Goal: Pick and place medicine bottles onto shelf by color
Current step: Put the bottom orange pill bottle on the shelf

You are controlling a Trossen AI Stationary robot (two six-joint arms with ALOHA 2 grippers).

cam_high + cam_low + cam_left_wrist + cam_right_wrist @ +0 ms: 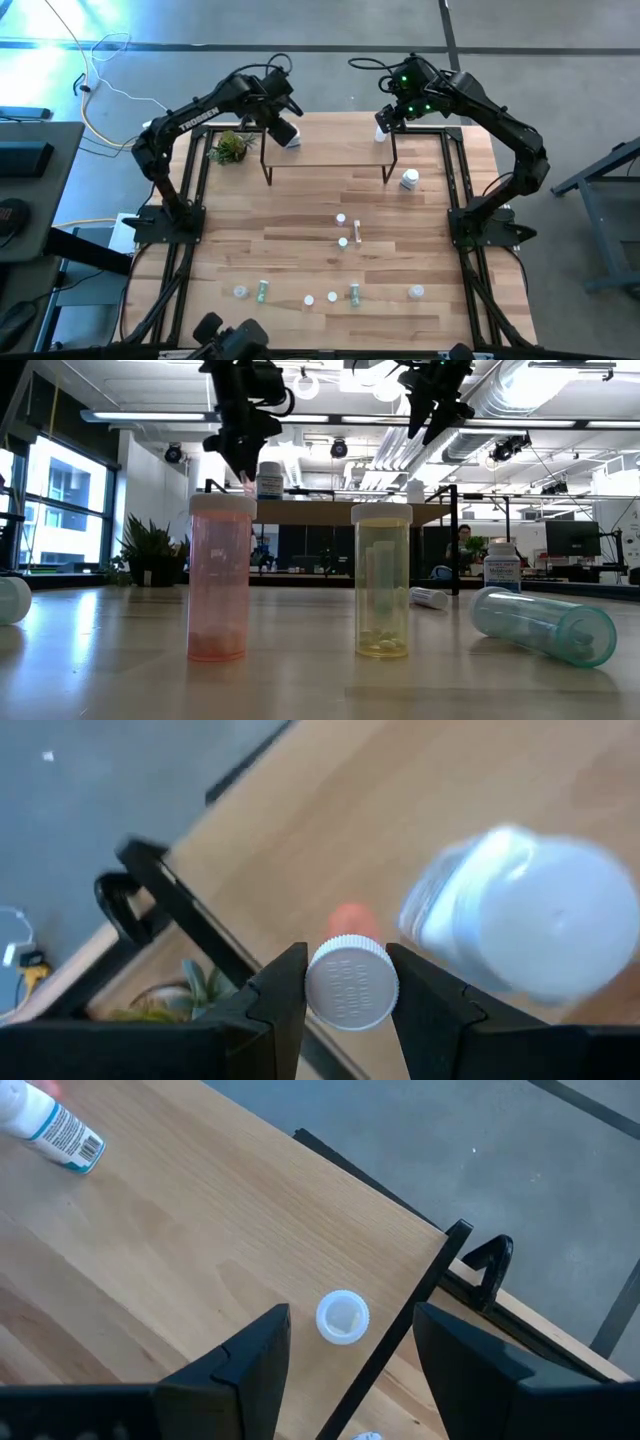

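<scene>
The shelf stands at the table's far middle. My left gripper is over the shelf's left end, shut on a small pink bottle with a white cap. It is next to a white bottle with a blue label that stands on the board. My right gripper hangs open above the shelf's right end. A small white-capped vial stands on the board below the gap between its fingers, untouched. Other bottles are spread over the near half of the table. My left gripper pinches the pink bottle by its white cap between the two fingers, coming from above and pointing down. The pink body hangs upright below the fingers, just over the shelf board. I cannot tell whether its bottom touches the board.
A small green plant sits left of the shelf. A white jar stands near the shelf's right legs. Pink and yellow bottles stand upright near the table's front, and a green one lies on its side.
</scene>
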